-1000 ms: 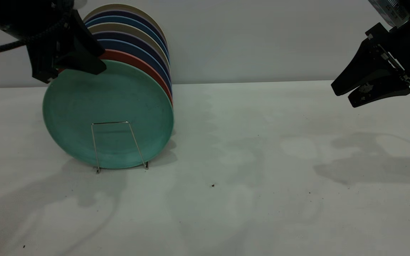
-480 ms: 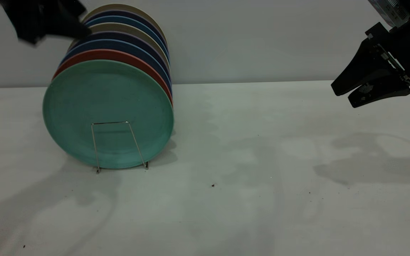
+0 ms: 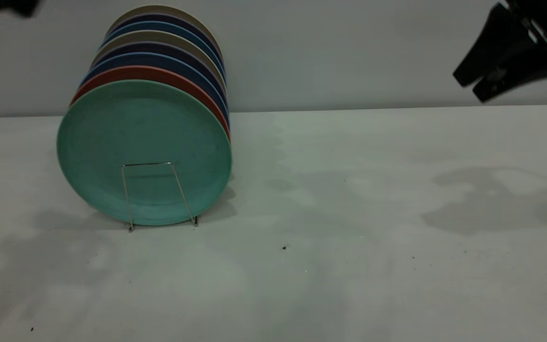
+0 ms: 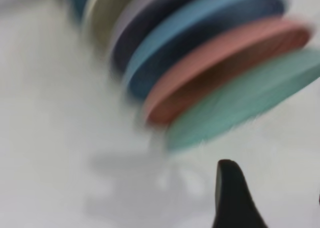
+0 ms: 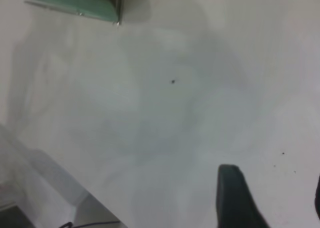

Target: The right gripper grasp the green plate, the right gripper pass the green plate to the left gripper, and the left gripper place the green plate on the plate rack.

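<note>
Both end effectors hang high, edgeward.

Pale wall (image 3: pixel 349 52) behind white table (image 3: pixel 349 213), dim light.

The right pincer (image 3: pixel 473 88) hangs high with fingers parted; the left pincer (image 3: pixel 10 7) barely shows.
</note>
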